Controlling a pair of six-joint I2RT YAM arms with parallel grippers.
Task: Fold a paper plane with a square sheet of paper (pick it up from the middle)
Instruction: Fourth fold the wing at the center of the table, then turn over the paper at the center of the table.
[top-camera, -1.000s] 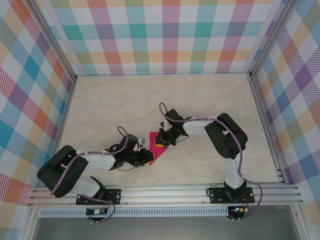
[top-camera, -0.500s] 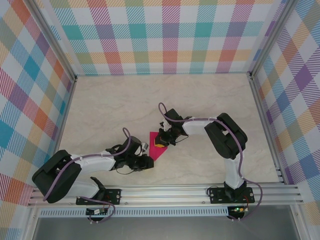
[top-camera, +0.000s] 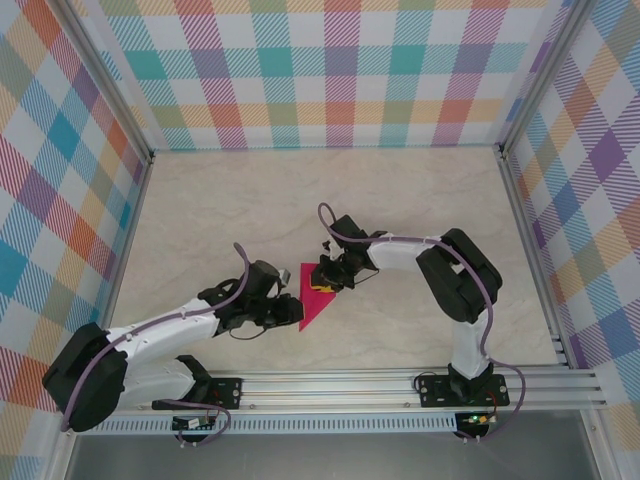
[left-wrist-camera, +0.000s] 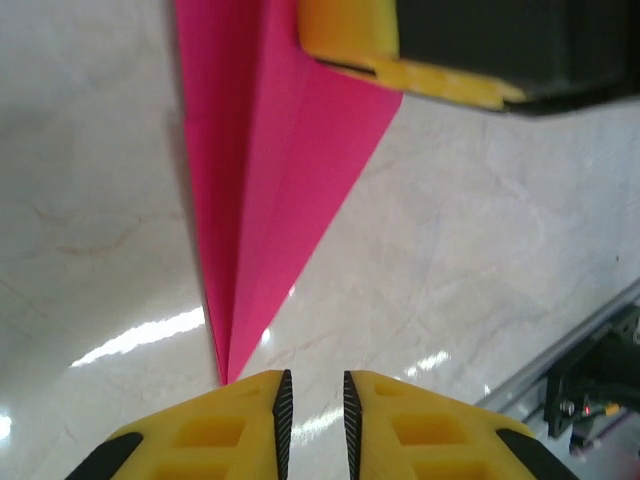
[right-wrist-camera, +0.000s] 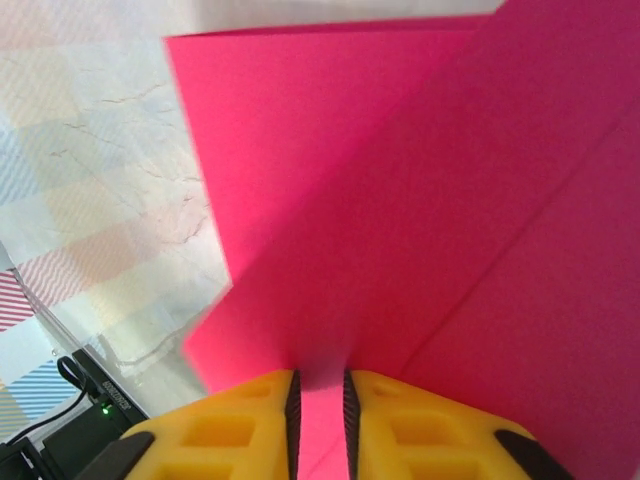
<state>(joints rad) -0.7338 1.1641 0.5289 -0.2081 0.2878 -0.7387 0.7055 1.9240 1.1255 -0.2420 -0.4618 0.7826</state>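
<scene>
The magenta-pink sheet of paper (top-camera: 312, 305) lies on the table, folded into a narrow pointed dart with long creases (left-wrist-camera: 270, 180), much like a paper plane. My right gripper (top-camera: 322, 283) rests on its wide end. Its jaws stand slightly apart over the pink surface (right-wrist-camera: 420, 200), and pink shows in the gap of the right gripper (right-wrist-camera: 320, 390). My left gripper (top-camera: 293, 312) is raised beside the pointed tip. In the left wrist view the left gripper (left-wrist-camera: 315, 390) has a narrow gap with bare table in it, and the tip lies just left of its fingers. The right gripper's yellow finger (left-wrist-camera: 350, 30) presses the far end.
The pale marble table (top-camera: 400, 210) is walled by checked panels on three sides. An aluminium rail (top-camera: 340, 385) carrying both arm bases runs along the near edge. Open tabletop lies behind and to either side of the paper.
The right gripper's jaws have parted a little on the paper. The left arm has swung its elbow outward to the left, and its gripper stays by the paper's tip.
</scene>
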